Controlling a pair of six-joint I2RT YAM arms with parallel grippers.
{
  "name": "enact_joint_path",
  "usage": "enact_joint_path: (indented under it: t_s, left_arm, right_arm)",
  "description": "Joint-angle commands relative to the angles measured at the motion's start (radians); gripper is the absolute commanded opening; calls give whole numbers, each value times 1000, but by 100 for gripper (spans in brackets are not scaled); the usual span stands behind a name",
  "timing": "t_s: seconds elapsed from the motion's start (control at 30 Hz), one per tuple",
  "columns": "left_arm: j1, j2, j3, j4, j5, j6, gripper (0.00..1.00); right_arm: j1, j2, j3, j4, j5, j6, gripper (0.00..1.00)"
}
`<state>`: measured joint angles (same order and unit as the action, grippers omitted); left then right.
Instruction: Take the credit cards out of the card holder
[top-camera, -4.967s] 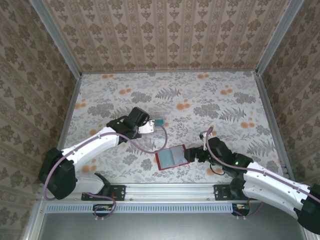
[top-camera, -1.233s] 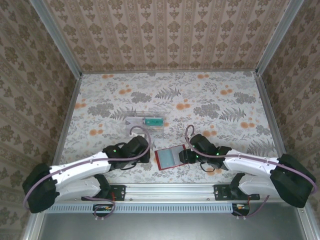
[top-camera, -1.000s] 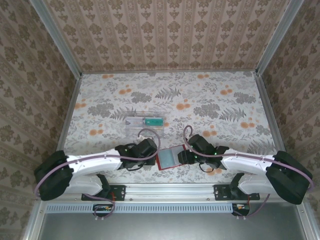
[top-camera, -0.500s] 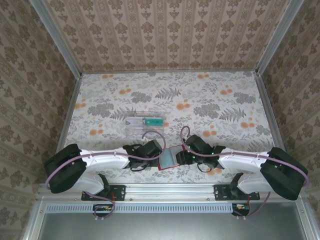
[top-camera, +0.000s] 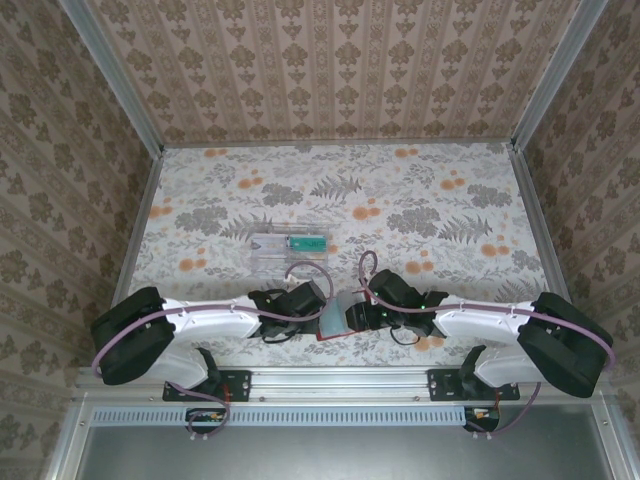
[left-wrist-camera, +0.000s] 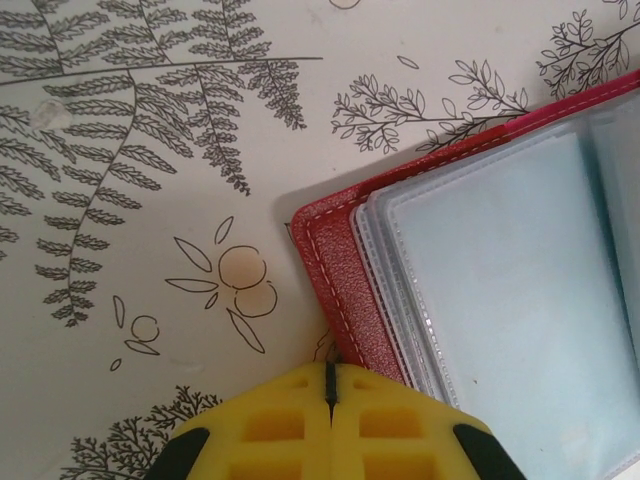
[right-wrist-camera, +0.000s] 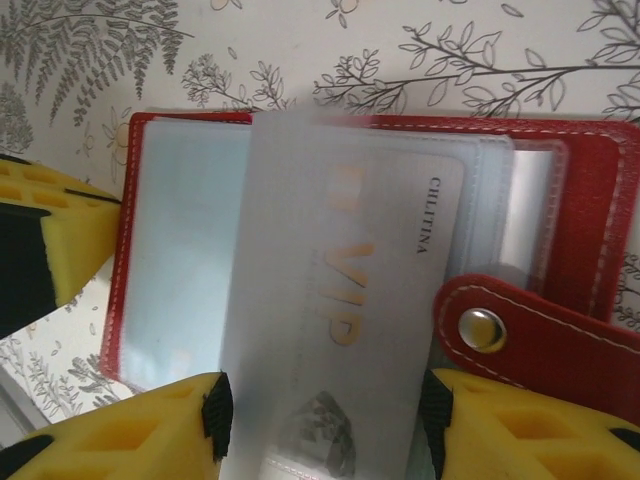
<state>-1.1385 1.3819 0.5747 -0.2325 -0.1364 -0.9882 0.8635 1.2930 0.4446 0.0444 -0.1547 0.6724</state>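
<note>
Shifted left, right end effector (right-wrist-camera: 325, 420) straddles pale rectangular credit card (right-wrist-camera: 340, 270).

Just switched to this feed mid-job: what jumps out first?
A pale card marked VIP in gold sits between the yellow fingers of the right tool, over the open red card holder at the table's near edge; whether it is gripped is unclear. The left tool, shut, tips against the holder's left border. Farther back lies a clear tray holding a green card.
</note>
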Motion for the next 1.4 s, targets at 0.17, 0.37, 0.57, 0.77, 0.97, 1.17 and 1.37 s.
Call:
enact_joint_path:
  t_s: [0.17,0.37,0.57,0.77,0.97,1.17,1.37]
  left_arm:
    - [-20,37,11,50,25,-19,0]
    - [-20,18,7,39,12,-23,0]
    - [-17,-55,-2,-23,-35,-32,0]
    - [2,-213,-31,-112,-85,-51,0]
    - [18,-342,-79,-74,-83,-68,0]
    - [19,-293,-29,-16,-38,-45,0]
    - [16,-139,19,140,56,-61,0]
  right_arm:
    - [13,-35,38,40,-69,47,57]
    - [13,-70,50,46,-81,55,59]
    - [14,-23,93,97,-137,65,60]
    - [38,84,145,157,-192,79,58]
    - [45,55,156,71,-119,47,51]
    - [36,-88,106,-111,42,-25,44]
    - [-25,-164,29,-180,103,-48,19]
